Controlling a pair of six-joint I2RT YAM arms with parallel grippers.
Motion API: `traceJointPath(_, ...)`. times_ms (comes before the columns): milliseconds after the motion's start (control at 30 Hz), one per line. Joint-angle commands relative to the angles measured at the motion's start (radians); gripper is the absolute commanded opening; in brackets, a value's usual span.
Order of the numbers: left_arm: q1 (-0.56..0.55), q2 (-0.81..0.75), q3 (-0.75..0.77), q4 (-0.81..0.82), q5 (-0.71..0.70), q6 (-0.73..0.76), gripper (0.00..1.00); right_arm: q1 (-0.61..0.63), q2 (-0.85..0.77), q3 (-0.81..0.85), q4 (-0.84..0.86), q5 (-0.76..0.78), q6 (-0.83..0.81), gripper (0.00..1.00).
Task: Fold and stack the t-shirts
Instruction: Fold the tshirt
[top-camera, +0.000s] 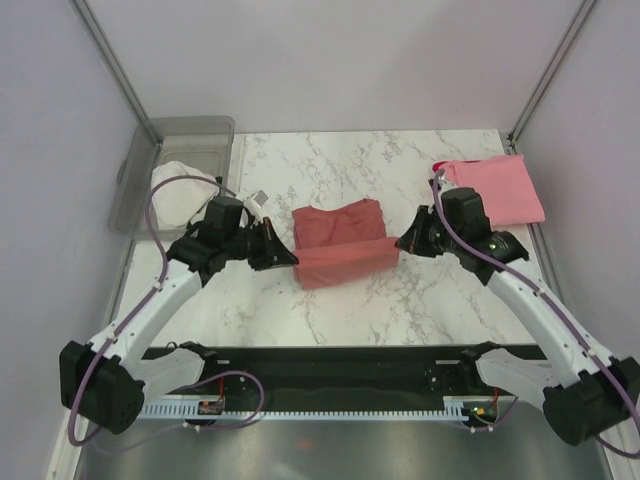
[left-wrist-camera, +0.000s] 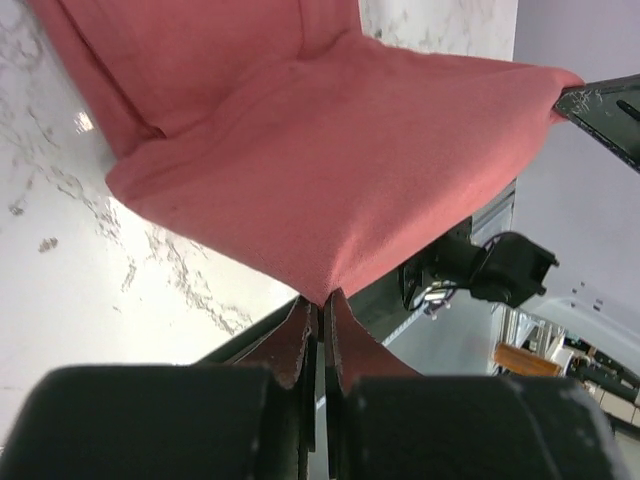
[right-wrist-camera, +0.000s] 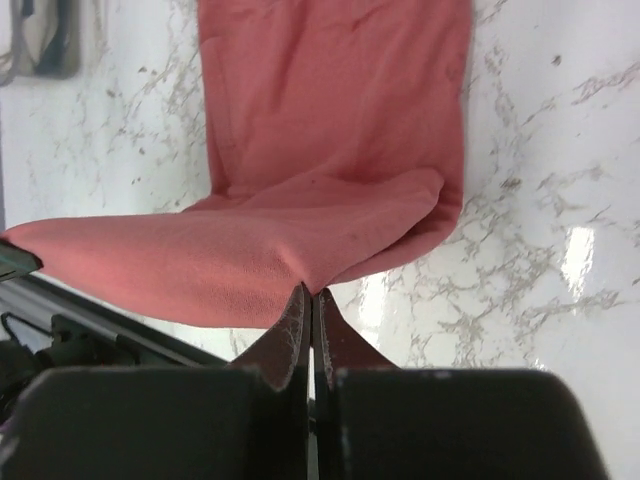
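In the middle of the top view, the left end effector (top-camera: 291, 258) is pinched shut on the left end of the salmon-red t-shirt (top-camera: 338, 238). Its own wrist cam shows the fingers (left-wrist-camera: 293, 345) squeezed together with a little peak of cloth caught at their tips. The right end effector (top-camera: 401, 243) mirrors it on the shirt's right end, also clamped tight on a nub of fabric.

Between the two, the near edge of that shirt is lifted off the desk (top-camera: 430, 295) and stretched into a band. The far part lies flat on the white marble top, right in the centre of the frame.

Further out, a pink t-shirt (top-camera: 497, 190) lies flattened at the upper right of the desk, well apart from the held one. At the upper left there's a clear plastic bin (top-camera: 190, 132) with a bundle of white cloth (top-camera: 180, 190) spilling over its near side, next to the left arm.
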Motion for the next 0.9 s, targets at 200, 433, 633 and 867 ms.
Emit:
traceJointPath(200, 0.109, 0.3, 0.223, 0.043, -0.041, 0.059, 0.02, -0.06, 0.35, 0.249, 0.162, 0.112, -0.08, 0.0)
traceJointPath(433, 0.194, 0.64, 0.46, 0.052, -0.05, 0.076, 0.02, -0.097, 0.737, 0.507, 0.233, 0.063, -0.094, 0.0)
traceJointPath(633, 0.225, 0.924, 0.687, 0.063, -0.041, 0.067, 0.4, -0.105, 1.055, 0.82, 0.259, 0.038, -0.101, 0.52)
traceJointPath(867, 0.217, 0.908, 0.657, 0.112, -0.053, 0.096, 0.96, -0.134, 1.056, 0.774, 0.346, 0.017, -0.146, 0.85)
